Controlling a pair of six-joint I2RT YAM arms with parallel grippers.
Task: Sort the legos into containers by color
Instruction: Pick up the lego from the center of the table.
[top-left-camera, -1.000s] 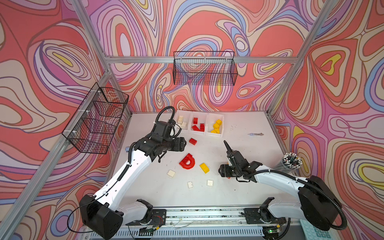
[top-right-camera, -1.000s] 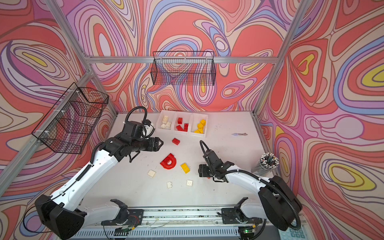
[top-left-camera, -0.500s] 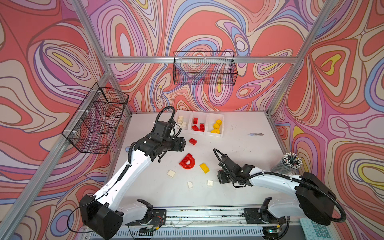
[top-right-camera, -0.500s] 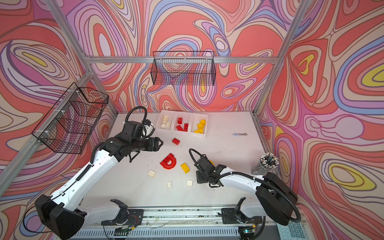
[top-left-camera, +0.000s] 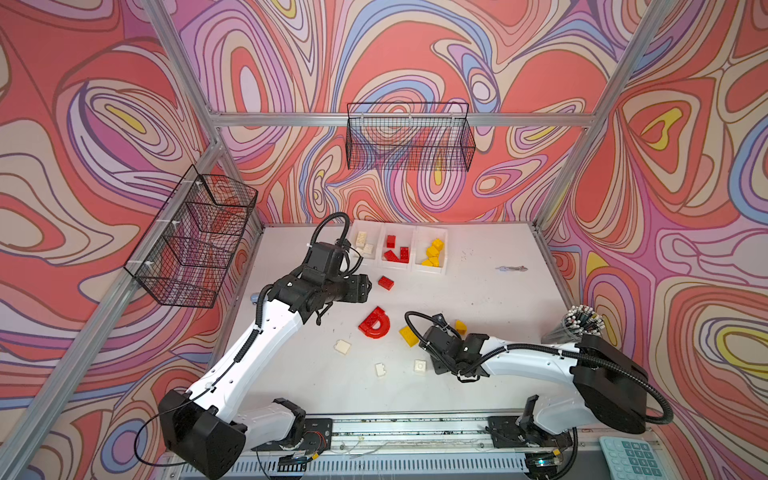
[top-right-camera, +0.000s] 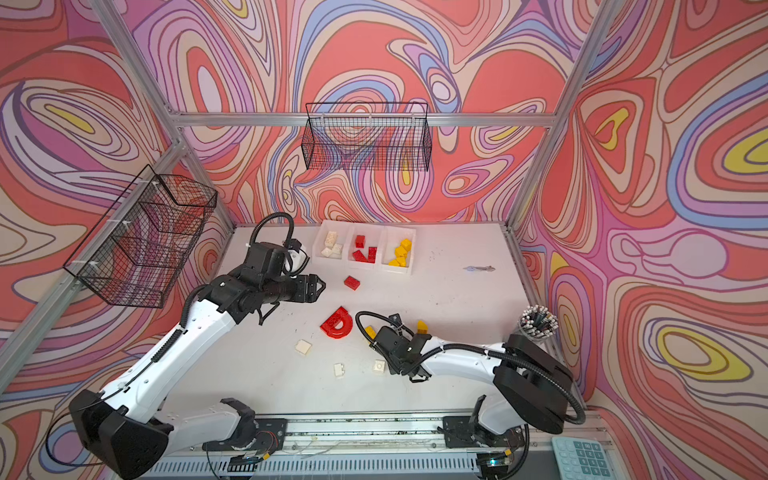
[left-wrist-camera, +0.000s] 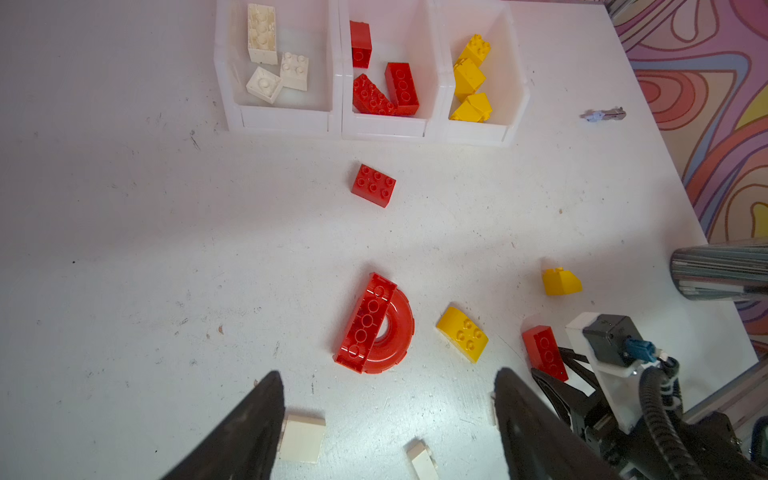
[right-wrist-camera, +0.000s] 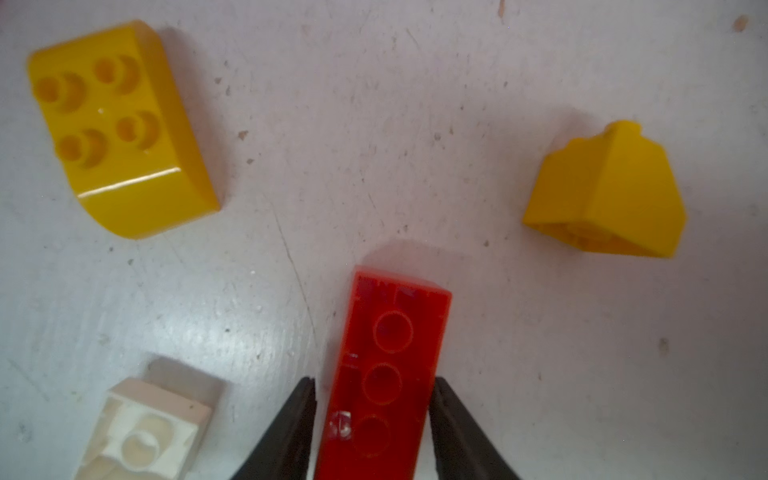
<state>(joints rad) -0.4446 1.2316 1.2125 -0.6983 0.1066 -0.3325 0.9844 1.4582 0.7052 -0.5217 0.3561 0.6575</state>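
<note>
White bins (left-wrist-camera: 386, 126) hold white bricks (left-wrist-camera: 262, 37), red bricks (left-wrist-camera: 401, 87), yellow bricks (left-wrist-camera: 469, 77) apart. Left fingers (left-wrist-camera: 249, 424) gape empty; right fingers (right-wrist-camera: 291, 432) flank a long red brick (right-wrist-camera: 390, 365), grip unclear.

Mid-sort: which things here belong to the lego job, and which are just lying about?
Job: red arch, loose red bricks, yellow bricks, white bricks, three white bins.
Lying about: wire baskets, pen cup, calculator, small grey tool.

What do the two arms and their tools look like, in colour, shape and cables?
The left arm and right arm have white shells, black joints and black ribbed cables. The left tool and right tool each have two black pointed fingers.
</note>
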